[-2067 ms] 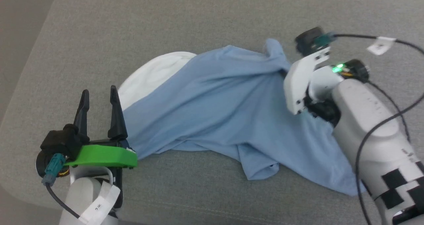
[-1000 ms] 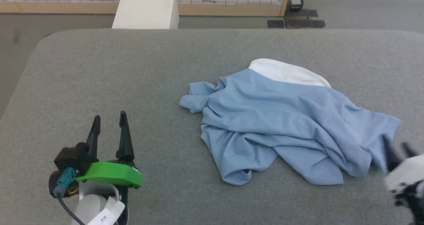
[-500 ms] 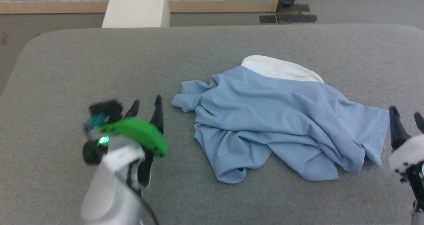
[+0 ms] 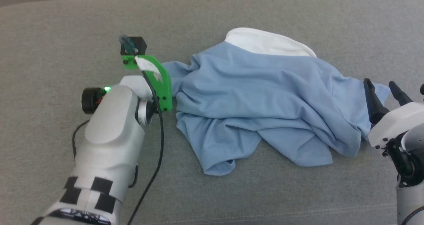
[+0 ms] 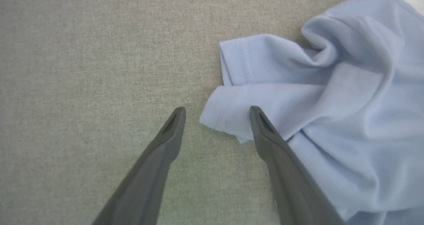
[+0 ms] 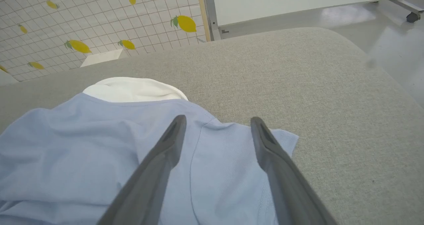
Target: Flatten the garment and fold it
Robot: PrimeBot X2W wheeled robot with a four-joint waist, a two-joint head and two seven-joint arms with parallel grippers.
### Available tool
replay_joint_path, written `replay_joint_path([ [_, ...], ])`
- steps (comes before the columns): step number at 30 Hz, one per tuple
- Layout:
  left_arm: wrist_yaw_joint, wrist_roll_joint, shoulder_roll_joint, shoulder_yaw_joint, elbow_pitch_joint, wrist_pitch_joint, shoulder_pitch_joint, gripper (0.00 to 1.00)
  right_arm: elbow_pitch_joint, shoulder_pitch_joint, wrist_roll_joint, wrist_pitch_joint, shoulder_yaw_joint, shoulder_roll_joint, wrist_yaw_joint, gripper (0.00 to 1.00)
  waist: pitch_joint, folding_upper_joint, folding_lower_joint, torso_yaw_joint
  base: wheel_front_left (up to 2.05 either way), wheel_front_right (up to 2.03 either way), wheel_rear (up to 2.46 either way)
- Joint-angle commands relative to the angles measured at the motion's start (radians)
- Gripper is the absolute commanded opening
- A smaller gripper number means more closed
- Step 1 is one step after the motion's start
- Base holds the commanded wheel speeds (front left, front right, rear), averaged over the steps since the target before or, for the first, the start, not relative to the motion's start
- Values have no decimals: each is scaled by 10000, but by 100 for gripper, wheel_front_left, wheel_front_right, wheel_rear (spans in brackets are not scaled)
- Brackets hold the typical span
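Left gripper [image 5: 217,111] has swung in, spread wide at a sleeve [image 5: 232,115] of the shirt [image 4: 265,96] (right gripper [image 6: 217,120] also open), ready for flattening

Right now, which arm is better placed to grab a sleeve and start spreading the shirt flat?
Probably left: the left end effector, open, brackets a sleeve hem of the shirt. The right end effector, also open, seems higher over the other sleeve.
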Motion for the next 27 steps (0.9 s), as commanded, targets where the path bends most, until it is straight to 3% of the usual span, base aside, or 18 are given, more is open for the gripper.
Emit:
replay_joint_path([
  [1, 67, 204, 92, -94, 200, 129, -291, 100, 91, -148, 96, -83, 54, -34, -13, 100, 393, -1, -1, -290, 0, 0, 0],
  [9, -362, 251, -15, -620, 1428, 1163, -750, 100, 390, -206, 138, -312, 37, -122, -13, 100, 638, -1, -1, -234, 0, 0, 0],
  [10, -449, 130, -70, -606, 1497, 1226, -737, 20, 427, -209, 113, -334, 6, -140, -13, 100, 633, -1, -1, -189, 0, 0, 0],
  [11, -526, 61, -106, -623, 1546, 1268, -715, 0, 456, -217, 96, -351, -12, -141, -13, 100, 626, -1, -1, -154, 0, 0, 0],
  [16, -724, -525, -268, -348, 1385, 630, -715, 0, 646, -194, 5, -440, -125, -121, -13, 100, 386, -1, -1, 225, 0, 0, 0],
  [20, -634, -1044, -262, 251, 950, -342, -1029, 0, 781, -123, -56, -453, -169, -121, -13, 100, 60, -1, -1, 581, 0, 0, 0],
  [27, -507, -1895, 355, 1489, -58, -1570, -661, 0, 1031, 109, -112, -445, -179, -65, -13, 100, -682, -1, -1, 1090, 0, 0, 0],
])
